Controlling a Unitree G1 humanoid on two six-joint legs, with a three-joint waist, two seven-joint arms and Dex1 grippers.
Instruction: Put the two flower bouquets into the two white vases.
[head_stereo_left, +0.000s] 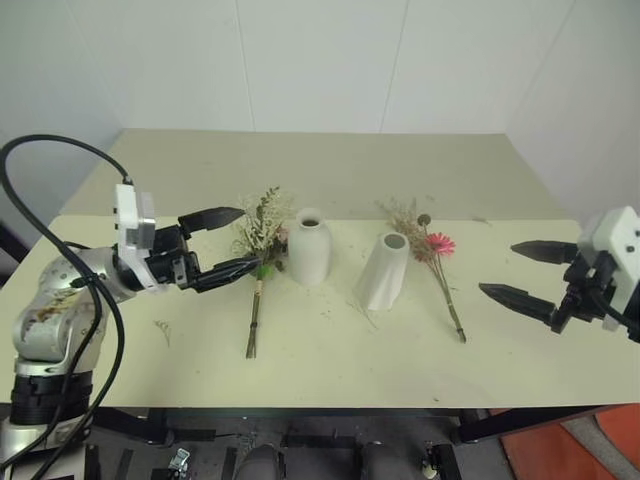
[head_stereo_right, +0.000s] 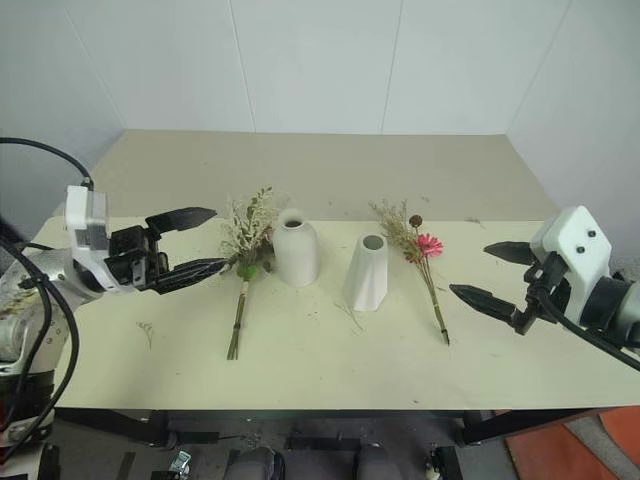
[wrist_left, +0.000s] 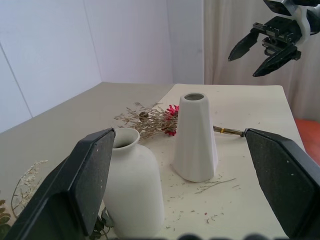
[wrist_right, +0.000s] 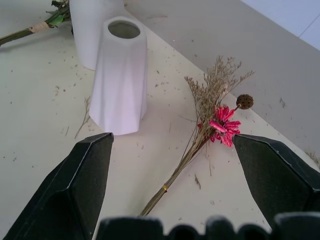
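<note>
1. A cream table fills the lower half of the head view; both vases and both bouquets sit near its middle.
2. The bottle vase stands upright, left of centre. It is matte white with rounded shoulders and a short narrow neck.
3. The cone vase stands just right of it, apart from it. It is also matte white, tapering up to a round open mouth and leaning a little in the picture.
4. The rose bouquet lies flat on the table left of the bottle vase, heads toward the back wall. It shows cream grasses, green sprigs and a hint of pale pink beside the vase; its stems are bound and point toward the bottom edge.
5. The twig bouquet lies flat right of the cone vase. It has wispy brown twigs, a round brown seed head and a bright pink daisy; thin stems run toward the lower right.
6. The left gripper, at middle left, hangs with its jaws spread wide by the rose bouquet's heads, holding nothing.
7. The right gripper, at the right edge, is well apart from the twig bouquet, jaws spread wide and empty.
</note>
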